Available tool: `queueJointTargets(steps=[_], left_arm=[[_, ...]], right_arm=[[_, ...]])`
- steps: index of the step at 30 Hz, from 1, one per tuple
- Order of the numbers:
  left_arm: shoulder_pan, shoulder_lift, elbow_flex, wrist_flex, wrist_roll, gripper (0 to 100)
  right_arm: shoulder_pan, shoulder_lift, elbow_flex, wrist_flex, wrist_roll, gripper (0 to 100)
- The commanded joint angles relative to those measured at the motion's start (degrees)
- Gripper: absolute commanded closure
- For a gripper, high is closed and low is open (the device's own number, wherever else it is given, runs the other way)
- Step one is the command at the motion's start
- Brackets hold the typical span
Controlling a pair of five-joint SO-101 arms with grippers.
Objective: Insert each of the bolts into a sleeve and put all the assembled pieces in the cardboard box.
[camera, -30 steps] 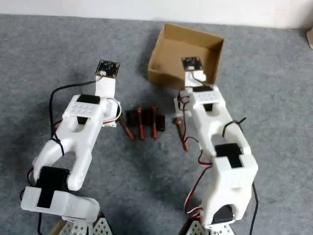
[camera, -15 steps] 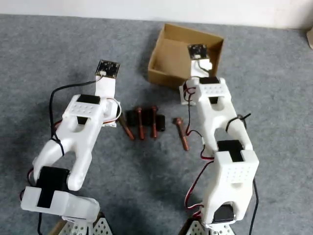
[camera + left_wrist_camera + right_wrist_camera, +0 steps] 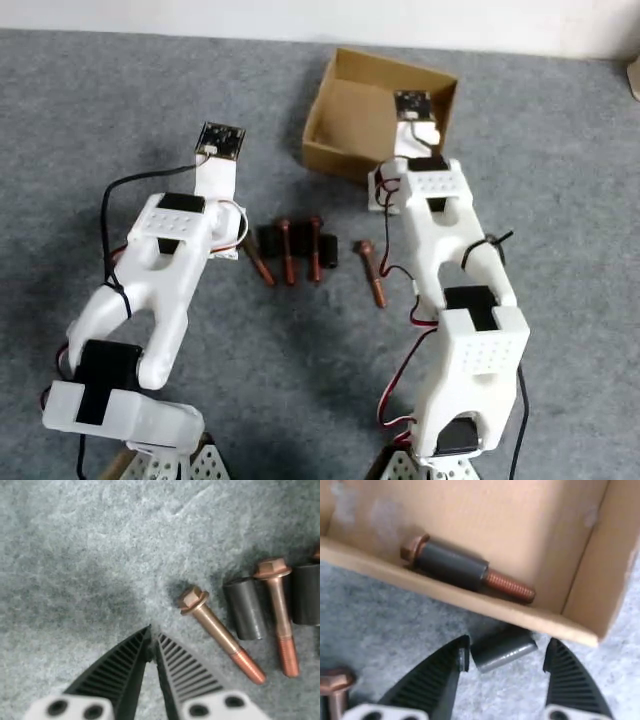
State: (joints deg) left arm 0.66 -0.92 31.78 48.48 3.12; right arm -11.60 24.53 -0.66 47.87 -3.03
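Stood at the sleeve-fetching step: hovered with the right gripper (image 3: 506,652) spread astride a loose sleeve (image 3: 495,656) just beside the cardboard box (image 3: 495,520); next, needed closing on it. Held the left gripper (image 3: 152,632) pinched together, empty. Counted four loose bolts (image 3: 287,252), seemingly three loose sleeves, one assembled piece (image 3: 452,565) in the box.

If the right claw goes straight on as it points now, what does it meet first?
Probably the loose dark sleeve lying inside the open right claw; the cardboard box wall stands just behind. Depth is unclear.
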Motion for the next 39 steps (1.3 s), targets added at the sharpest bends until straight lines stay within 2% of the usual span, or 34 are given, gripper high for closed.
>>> queueJointTargets(steps=[1, 6, 12, 19, 23, 32, 39], left_arm=[[-0.3, -0.2, 0.0, -0.6, 0.5, 99], [-0.2, -0.2, 0.6, -0.7, 0.5, 99], [-0.2, -0.2, 0.7, -0.7, 0.5, 99], [-0.2, -0.2, 0.7, -0.7, 0.5, 99], [-0.2, -0.2, 0.7, -0.7, 0.5, 99], [-0.2, -0.2, 0.7, -0.7, 0.5, 99], [-0.2, -0.2, 0.7, -0.7, 0.5, 99]], right_arm=[[0.6, -0.3, 1.2, 0.4, -2.5, 77.0], [0.5, -0.3, 1.9, 0.1, -3.2, 77.0], [0.7, -0.3, 3.4, 0.2, -9.8, 77.0], [1.2, -0.4, 3.5, 2.4, -10.4, 77.0], [2.7, -0.5, 3.2, 4.6, -15.6, 77.0], [3.2, -0.7, 3.2, 5.9, -16.5, 77.0], [6.5, -0.5, 2.9, 7.5, -24.4, 77.0]])
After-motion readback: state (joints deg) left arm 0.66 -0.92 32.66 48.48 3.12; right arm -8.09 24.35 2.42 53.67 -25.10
